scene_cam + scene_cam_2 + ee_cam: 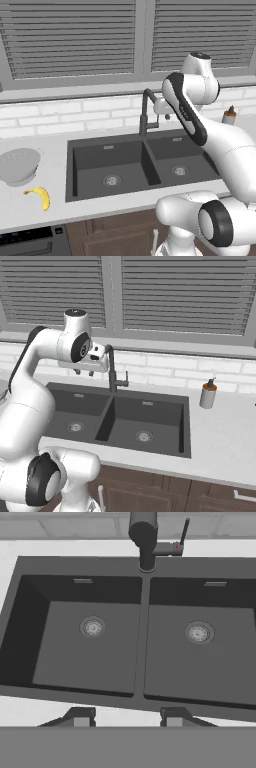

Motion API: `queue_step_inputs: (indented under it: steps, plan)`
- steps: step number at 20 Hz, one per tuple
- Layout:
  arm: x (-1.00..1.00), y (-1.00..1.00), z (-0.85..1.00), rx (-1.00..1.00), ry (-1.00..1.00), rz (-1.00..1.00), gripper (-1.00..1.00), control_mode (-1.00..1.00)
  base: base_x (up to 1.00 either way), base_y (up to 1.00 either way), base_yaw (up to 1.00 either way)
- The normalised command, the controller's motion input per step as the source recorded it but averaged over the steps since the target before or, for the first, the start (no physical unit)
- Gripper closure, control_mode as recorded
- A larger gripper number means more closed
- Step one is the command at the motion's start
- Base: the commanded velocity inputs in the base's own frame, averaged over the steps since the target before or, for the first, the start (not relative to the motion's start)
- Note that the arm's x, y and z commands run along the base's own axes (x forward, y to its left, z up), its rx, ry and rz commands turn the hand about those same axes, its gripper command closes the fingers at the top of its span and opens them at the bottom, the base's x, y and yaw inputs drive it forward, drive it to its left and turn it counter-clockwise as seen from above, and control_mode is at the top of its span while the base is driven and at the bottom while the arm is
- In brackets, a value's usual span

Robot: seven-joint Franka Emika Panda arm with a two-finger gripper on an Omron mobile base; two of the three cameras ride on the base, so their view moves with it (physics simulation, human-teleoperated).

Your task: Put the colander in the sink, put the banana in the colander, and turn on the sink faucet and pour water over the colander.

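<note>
Your claw (124, 718) hangs high over the middle of the sink (75, 150), just in front of the faucet (145, 112), its fingers spread wide and holding nothing. The colander (19, 166) sits upright on the counter (30, 212) well off to the left of the claw, past the sink's left rim. The banana (41, 196) lies just in front of the colander, both basins bare.
</note>
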Motion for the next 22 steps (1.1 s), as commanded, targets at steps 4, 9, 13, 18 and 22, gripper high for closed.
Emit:
queue_step_inputs:
  steps: [4,9,13,18,22]
  plan:
    - [-0.03,0.01,0.00,0.00,0.00,0.00,-1.00,-1.00,0.00,0.00,0.00]
    - [-0.03,0.35,-0.04,0.00,0.01,0.04,-1.00,-1.00,0.00,0.00,0.00]
    - [0.00,0.87,-0.15,0.00,0.05,0.05,-1.00,-1.00,0.00,0.00,0.00]
    - [0.02,0.54,-0.13,0.04,0.06,0.06,-1.00,-1.00,0.00,0.00,0.00]
    - [0.05,0.69,-0.12,0.00,0.15,0.04,-1.00,-1.00,0.00,0.00,0.00]
